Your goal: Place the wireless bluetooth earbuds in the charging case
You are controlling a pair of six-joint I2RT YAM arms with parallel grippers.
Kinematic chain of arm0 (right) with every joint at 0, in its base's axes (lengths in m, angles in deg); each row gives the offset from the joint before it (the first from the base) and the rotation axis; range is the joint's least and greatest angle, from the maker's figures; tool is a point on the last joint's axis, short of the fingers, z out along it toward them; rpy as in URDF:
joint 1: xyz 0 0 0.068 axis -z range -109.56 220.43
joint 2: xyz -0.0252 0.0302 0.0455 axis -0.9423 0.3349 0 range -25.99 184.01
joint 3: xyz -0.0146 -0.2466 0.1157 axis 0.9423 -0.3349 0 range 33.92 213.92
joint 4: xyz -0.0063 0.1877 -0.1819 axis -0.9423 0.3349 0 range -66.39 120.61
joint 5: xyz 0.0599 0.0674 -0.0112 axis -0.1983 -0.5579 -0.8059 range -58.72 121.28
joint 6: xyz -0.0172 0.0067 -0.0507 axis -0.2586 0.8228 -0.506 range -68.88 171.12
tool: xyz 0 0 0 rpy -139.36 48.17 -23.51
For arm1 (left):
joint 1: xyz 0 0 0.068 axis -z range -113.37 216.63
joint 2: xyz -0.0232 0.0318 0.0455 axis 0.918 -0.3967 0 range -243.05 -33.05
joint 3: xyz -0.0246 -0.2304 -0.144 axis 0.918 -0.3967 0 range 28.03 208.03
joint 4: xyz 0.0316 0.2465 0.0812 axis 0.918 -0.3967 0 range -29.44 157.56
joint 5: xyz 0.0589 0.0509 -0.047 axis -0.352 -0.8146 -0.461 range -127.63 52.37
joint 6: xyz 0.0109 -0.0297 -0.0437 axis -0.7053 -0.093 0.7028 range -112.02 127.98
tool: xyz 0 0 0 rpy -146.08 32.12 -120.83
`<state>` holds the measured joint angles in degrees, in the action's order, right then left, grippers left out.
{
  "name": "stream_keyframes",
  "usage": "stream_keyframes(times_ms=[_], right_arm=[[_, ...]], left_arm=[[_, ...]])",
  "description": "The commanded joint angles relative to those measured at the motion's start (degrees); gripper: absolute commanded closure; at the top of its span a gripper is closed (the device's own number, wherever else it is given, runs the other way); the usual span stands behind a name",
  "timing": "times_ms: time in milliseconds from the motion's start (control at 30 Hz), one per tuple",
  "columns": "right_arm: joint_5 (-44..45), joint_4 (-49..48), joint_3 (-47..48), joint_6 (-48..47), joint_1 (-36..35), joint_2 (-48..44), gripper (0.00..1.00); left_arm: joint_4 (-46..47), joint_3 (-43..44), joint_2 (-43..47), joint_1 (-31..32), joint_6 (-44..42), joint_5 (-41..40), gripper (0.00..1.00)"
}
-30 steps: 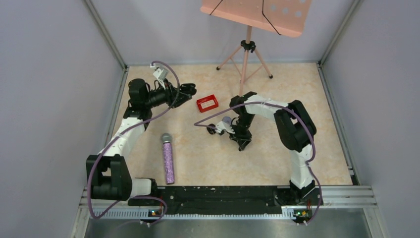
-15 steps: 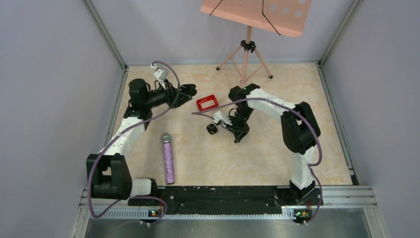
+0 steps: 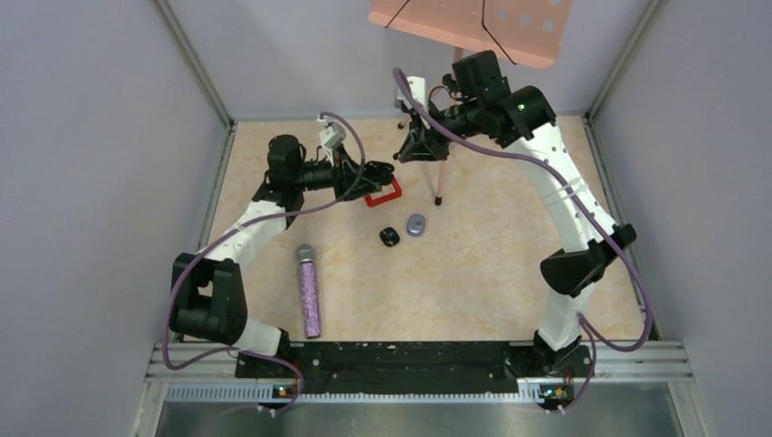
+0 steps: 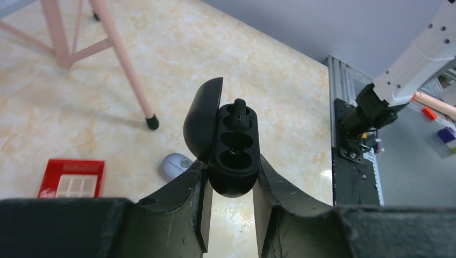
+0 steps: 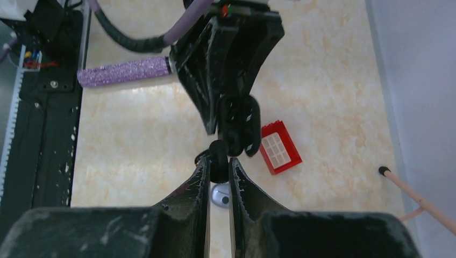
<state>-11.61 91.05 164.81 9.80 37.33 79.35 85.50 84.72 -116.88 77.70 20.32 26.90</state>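
Black on black is your trouble here: the black earbud (image 5: 219, 150) is pinched between the pressed-in fingertips of the right gripper (image 5: 218, 161), and in the right wrist view the open charging case (image 4: 234, 156) lies just past it at 12 o'clock, apart from it. The left gripper (image 4: 231, 167) clamps that case by its sides in mid-air, the lid (image 4: 200, 121) swung out at 9 o'clock. A second earbud (image 4: 239, 110) stands in the 12 o'clock end of the case, and I cannot tell whether it is fully seated; the hollows toward 6 o'clock look empty. If you come in off-centre, I expect the bud to catch the rim and twist out of so small a pinch, or to lever the case loose from its side grip. A brush against the standing bud could tip it out. Anything dropped would fall to the table (image 3: 510, 273) near the red box (image 3: 386, 193), which shows at 6 o'clock from the case in the overhead view, and the lilac case (image 3: 416, 224) at 5 o'clock, where a dark bud would be hard to find. Mind also the stand leg (image 3: 441, 177) at 3 o'clock, close by the right gripper.
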Motion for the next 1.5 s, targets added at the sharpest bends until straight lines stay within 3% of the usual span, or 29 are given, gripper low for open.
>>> stream_keyframes(times_ms=[0, 1467], right_arm=[[-3.3, -5.4, 1.4, 10.4, 0.0, 0.4, 1.00], [8.6, -10.6, -7.2, 7.1, -7.3, 0.7, 1.00]], left_arm=[[3.8, 3.6, 0.3, 2.6, -3.9, 4.6, 1.00], [11.0, 3.3, 3.1, 4.8, 1.8, 5.7, 1.00]])
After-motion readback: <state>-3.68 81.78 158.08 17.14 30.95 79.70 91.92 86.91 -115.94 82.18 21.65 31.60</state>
